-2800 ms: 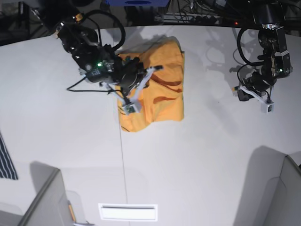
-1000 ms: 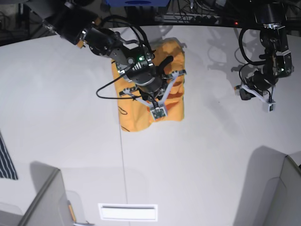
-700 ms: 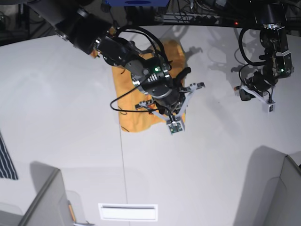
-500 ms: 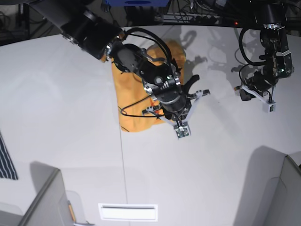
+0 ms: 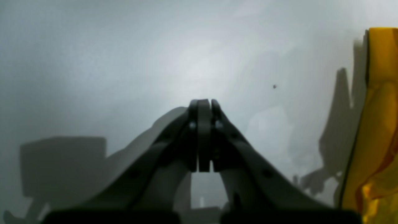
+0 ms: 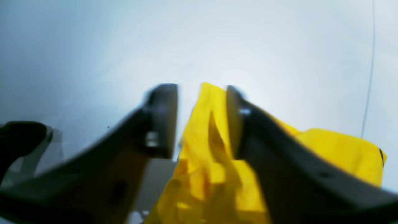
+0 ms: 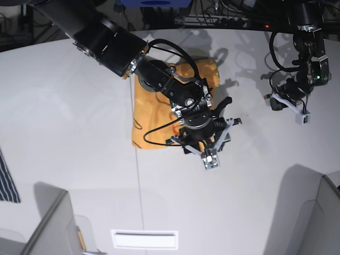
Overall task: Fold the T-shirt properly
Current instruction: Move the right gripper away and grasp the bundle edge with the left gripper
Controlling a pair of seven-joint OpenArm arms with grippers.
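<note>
The orange-yellow T-shirt [image 7: 151, 101] lies folded on the white table [image 7: 239, 202], left of centre. My right arm reaches across it, and my right gripper [image 7: 207, 151] sits at its front right corner. In the right wrist view the right gripper [image 6: 199, 93] has its jaws apart, with a raised fold of the T-shirt [image 6: 335, 149] standing between the fingers. My left gripper [image 7: 289, 103] hangs at the far right, away from the cloth. In the left wrist view the left gripper [image 5: 201, 104] is shut on nothing, and the T-shirt [image 5: 379, 124] shows at the right edge.
A dark navy striped garment [image 7: 6, 183] lies at the table's left edge. Grey box walls rise at the front left [image 7: 53, 228] and front right [image 7: 313, 218]. A white slot [image 7: 144, 239] sits near the front edge. Cables and gear line the back.
My right arm has swept across the shirt toward the front right, carrying cloth with it. Its jaws, shut before, now stand apart. The left arm has not moved.
</note>
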